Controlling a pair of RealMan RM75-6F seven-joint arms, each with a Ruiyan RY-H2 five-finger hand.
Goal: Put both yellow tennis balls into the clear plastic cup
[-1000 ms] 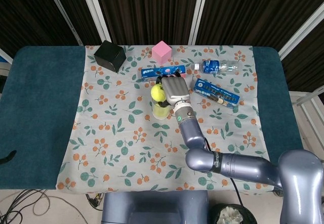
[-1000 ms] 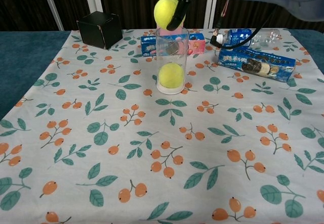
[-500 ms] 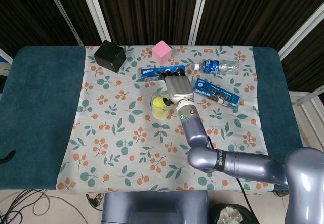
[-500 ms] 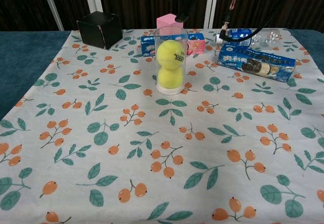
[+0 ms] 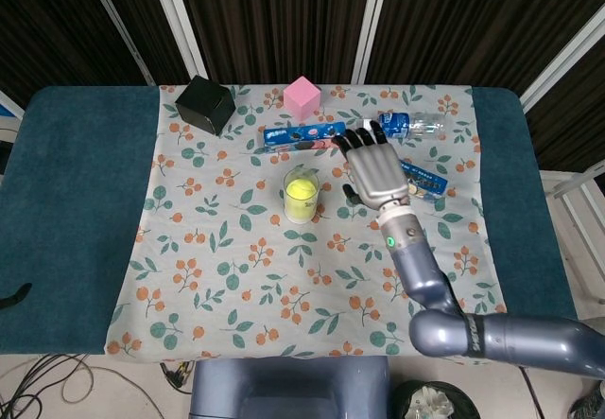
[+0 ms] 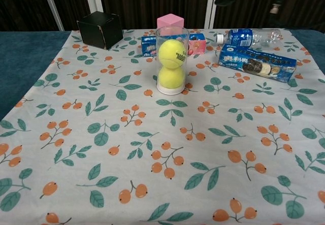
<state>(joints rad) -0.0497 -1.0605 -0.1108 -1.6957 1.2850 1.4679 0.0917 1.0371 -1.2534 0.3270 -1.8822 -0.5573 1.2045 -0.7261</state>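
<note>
Right hand [image 5: 375, 166] empty, fingers spread, raised right of the clear plastic cup [image 6: 172, 61], not touching; cup upright on floral cloth [image 6: 152, 149], both tennis balls [image 6: 172, 53] stacked inside; behind it cookie packs, pink cube [image 6: 170, 21], black box [image 6: 99, 29]

Yellow balls [image 6: 171, 54], clear cup [image 6: 172, 33], floral cloth [image 6: 101, 149], black box [image 6: 99, 29], pink cube [image 6: 170, 21].

Robot lab/test setup: counter [image 5: 76, 201] w/ floral cloth [image 6: 101, 133], dark slatted wall panels [image 5: 274, 12], loose cables [image 5: 57, 372] on floor.
</note>
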